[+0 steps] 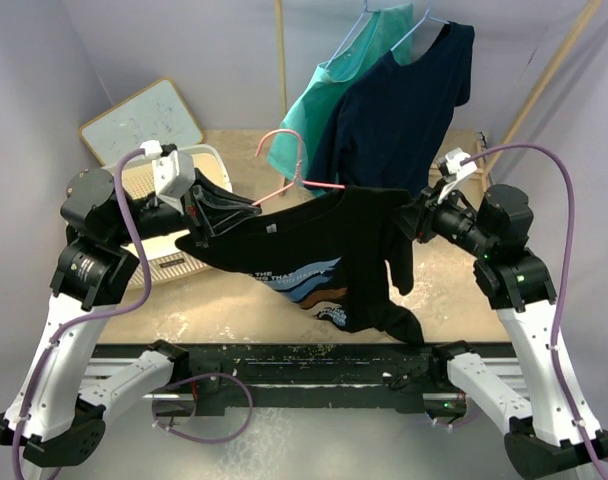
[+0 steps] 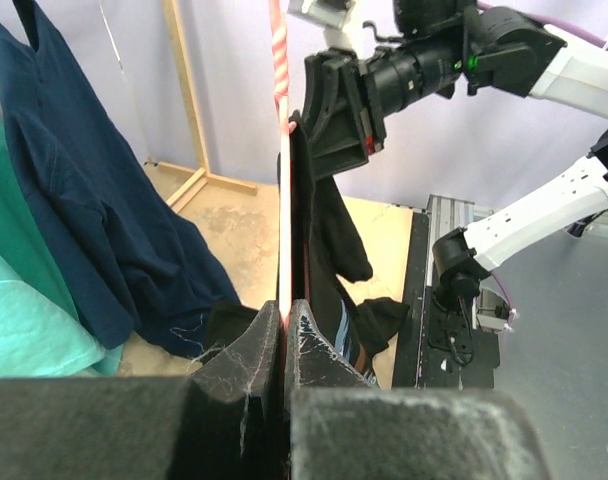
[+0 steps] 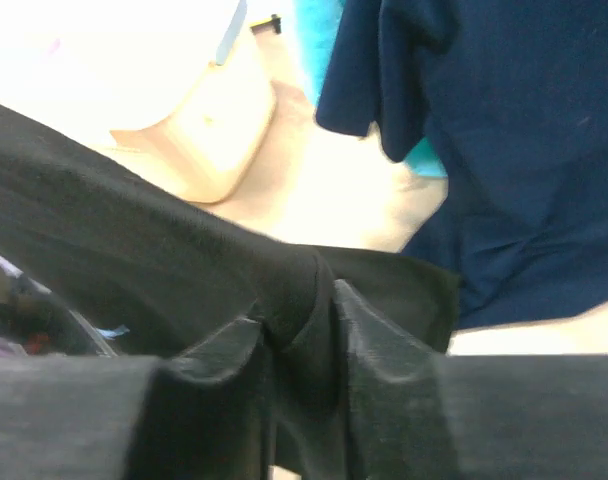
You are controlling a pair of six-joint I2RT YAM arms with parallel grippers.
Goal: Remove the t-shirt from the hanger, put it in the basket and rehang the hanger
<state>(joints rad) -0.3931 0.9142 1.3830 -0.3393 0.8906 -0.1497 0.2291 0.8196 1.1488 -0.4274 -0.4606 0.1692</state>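
A black t-shirt [image 1: 314, 250] with a striped print hangs stretched in the air between my two grippers, still on a pink wire hanger [image 1: 324, 184] whose hook rises above its collar. My left gripper [image 1: 252, 205] is shut on the hanger; in the left wrist view the jaws [image 2: 286, 315] pinch the pink wire [image 2: 283, 230], with the black shirt [image 2: 324, 230] beside it. My right gripper [image 1: 402, 215] is shut on the shirt's far shoulder. In the right wrist view the jaws [image 3: 299, 300] clamp a fold of black cloth [image 3: 134, 230].
A navy t-shirt [image 1: 404, 110] and a teal shirt [image 1: 344, 80] hang on hangers from a wooden rack at the back. A white basket [image 1: 209, 160] lies at the left under my left arm. A white board [image 1: 144, 120] leans at the back left.
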